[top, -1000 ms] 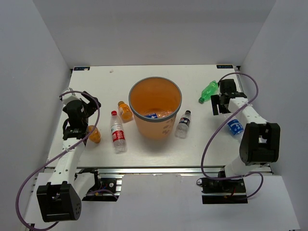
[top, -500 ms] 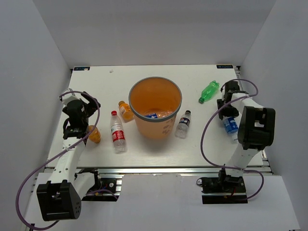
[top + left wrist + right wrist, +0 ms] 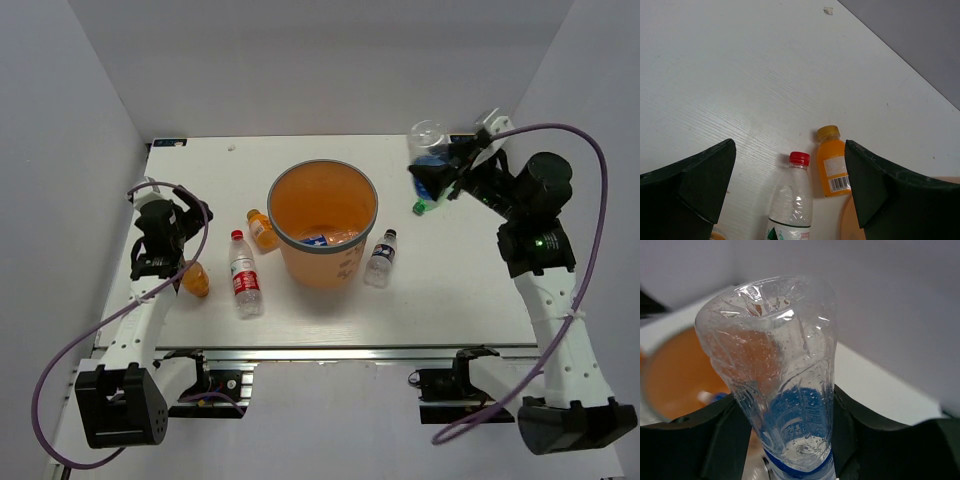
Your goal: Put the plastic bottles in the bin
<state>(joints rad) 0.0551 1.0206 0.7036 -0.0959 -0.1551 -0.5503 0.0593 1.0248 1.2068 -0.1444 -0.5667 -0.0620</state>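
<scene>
A clear blue-label bottle (image 3: pixel 430 150) is gripped by the right jaws, which are closed on its labelled middle, with its base turned toward the wrist camera. It is held in the air over the far right of the table (image 3: pixel 200 165). It is to the right of the bin (image 3: pixel 318 268) and not yet above the opening.

The left jaws are spread wide and nothing is held in them. They are poised over the left side of the table, and the red-cap bottle (image 3: pixel 789 202) and the near orange bottle (image 3: pixel 833 162) are seen lying beyond them, untouched.

On the bin's floor a blue-and-white item (image 3: pixel 316 240) is seen. It is judged to be a bottle already dropped in, though this cannot be confirmed.

Five bottles are left on the table:
- The red-cap bottle and the near orange bottle lie just left of the bin.
- The far orange bottle (image 3: pixel 195 280) lies further left, beside the left arm.
- The dark-cap bottle (image 3: pixel 380 258) lies against the bin's right side.
- Only a small end of the green bottle (image 3: pixel 421 208) shows below the right jaws.

The task is therefore judged to be at an early stage: at most one bottle is in, one is being carried, and five are yet to be picked up.
</scene>
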